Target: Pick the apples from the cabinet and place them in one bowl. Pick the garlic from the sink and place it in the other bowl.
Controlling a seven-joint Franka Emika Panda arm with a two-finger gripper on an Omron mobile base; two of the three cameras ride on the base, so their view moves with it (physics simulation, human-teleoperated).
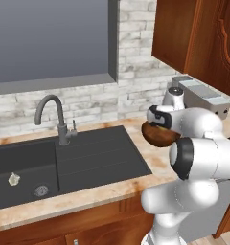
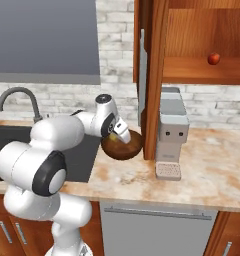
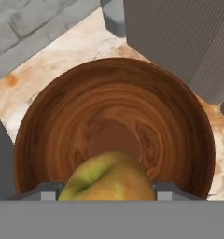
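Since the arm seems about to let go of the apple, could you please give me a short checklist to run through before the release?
1. Yellow-green apple between the gripper fingers: ok.
2. Gripper over the reddish-brown bowl, apple above its inside: ok.
3. Bowl has room: ok, the inside showing is bare wood.
4. Bowl stands on the counter, beside the grey appliance: ok.
5. Height of the apple above the bowl's bottom: cannot tell.
6. Still to fetch: red apple on the cabinet shelf, garlic in the sink: ok, both in place.
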